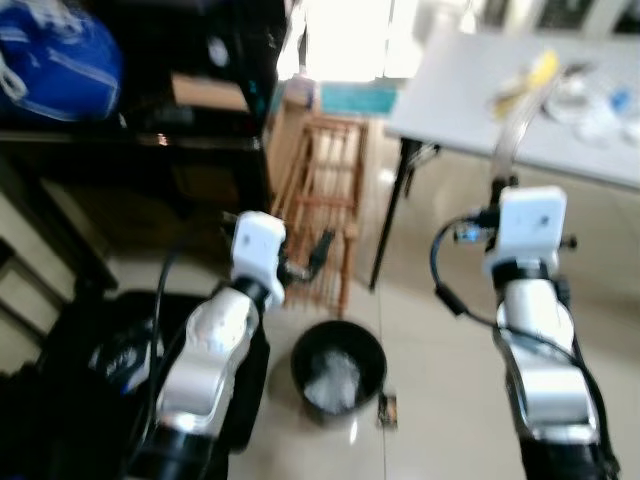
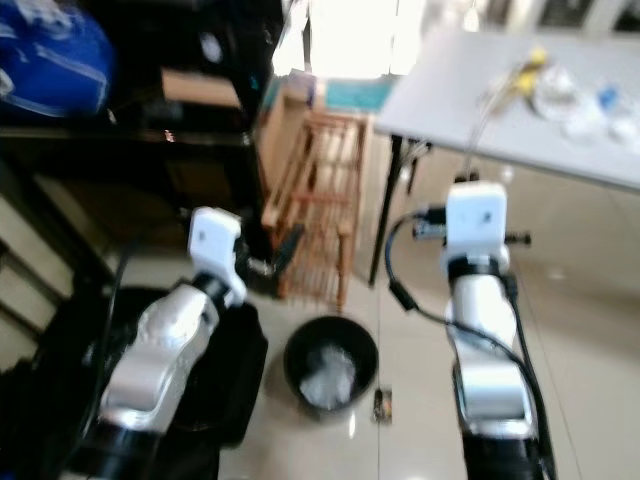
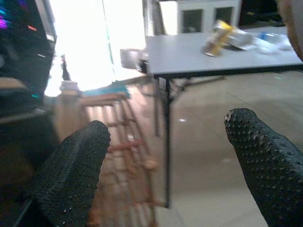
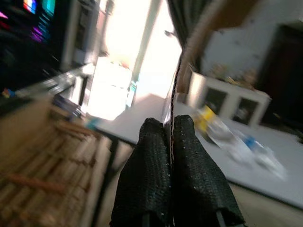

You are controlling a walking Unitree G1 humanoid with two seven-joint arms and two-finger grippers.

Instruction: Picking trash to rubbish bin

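On the pale tiled floor between the two silver arms stands the round black rubbish bin (image 1: 338,365), already holding some whitish crumpled waste; a small dark scrap (image 1: 388,409) lies on the tiles just beside it. The right gripper (image 4: 171,142) is raised above and to the right of the bin, its fingers pressed together on a thin strip of corrugated cardboard that stands up from the fingertips. The left gripper (image 3: 165,142) points forward with fingers spread and nothing between them. Judgement: the carrying step is in hand; the next move calls for bringing the right gripper over the bin's mouth and parting the fingers so the light strip drops inside rather than drifting to the floor. More litter, including a yellow item (image 1: 540,70) and clear plastic, lies on the grey table (image 1: 450,100) ahead. A wooden slatted rack (image 1: 325,200) stands beyond the bin, beside dark shelving; the pictures are blurred.
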